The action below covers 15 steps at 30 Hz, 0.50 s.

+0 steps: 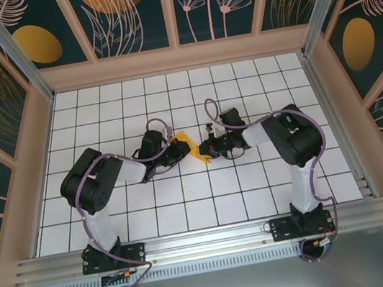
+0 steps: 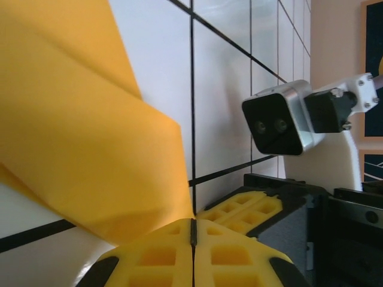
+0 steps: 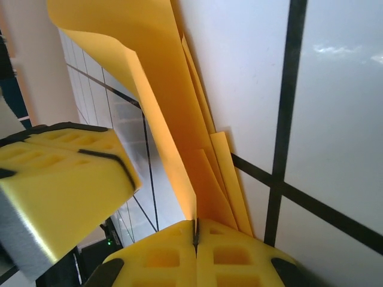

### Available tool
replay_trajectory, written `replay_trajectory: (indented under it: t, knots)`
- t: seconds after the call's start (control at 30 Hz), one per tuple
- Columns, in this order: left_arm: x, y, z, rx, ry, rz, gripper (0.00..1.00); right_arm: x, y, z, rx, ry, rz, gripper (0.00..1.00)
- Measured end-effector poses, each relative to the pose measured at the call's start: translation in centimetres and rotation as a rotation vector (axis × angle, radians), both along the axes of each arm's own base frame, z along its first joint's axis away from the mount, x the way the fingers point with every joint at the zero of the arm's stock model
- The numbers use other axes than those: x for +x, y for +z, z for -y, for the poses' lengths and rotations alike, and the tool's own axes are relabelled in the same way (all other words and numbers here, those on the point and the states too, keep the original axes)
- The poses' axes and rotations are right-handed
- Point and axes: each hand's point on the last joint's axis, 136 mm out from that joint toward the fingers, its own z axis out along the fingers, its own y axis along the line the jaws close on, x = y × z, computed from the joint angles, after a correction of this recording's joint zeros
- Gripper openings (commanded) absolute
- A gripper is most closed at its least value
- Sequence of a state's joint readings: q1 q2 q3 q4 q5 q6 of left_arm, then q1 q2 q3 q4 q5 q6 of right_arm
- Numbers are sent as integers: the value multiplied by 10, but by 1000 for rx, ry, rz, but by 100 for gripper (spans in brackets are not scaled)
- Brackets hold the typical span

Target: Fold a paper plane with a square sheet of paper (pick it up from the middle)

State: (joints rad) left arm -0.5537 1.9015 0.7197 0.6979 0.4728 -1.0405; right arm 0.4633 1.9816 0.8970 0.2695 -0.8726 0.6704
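TWO PINCERS, ONE SHEET: Over the middle of the white tiled table, my two pincers meet almost tip to tip on a creased piece of orange paper. My left pincer reaches in from the table's left half and my right pincer from its right half. The paper stands between them, about midway between the table's near and far edges.

Seen from my left wrist, the left pincer has its yellow pads pressed together with a corner of the paper nipped in the seam. The sheet spreads from there in broad folded panels over the table's tiles. A pad of the right pincer sits just beside it, with the right wrist's camera over the tiles beyond.

Seen from my right wrist, the right pincer is likewise clamped, pinching the paper's layered edge, with several folds fanning out close against the table. A pad of the left pincer sits near. Whether the paper's lower edge touches the table I cannot tell.
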Motion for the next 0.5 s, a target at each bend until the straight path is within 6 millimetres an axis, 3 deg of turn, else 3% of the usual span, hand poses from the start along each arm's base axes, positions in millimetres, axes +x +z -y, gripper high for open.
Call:
replay_trajectory:
  t: [0.43, 0.5]
  knots:
    - [1, -17, 0, 50, 7, -68, 2, 1, -1, 0, -25, -2, -35, 0]
    - [2, -19, 0, 64, 9, -88, 1, 2, 0, 0, -33, 3, -31, 5]
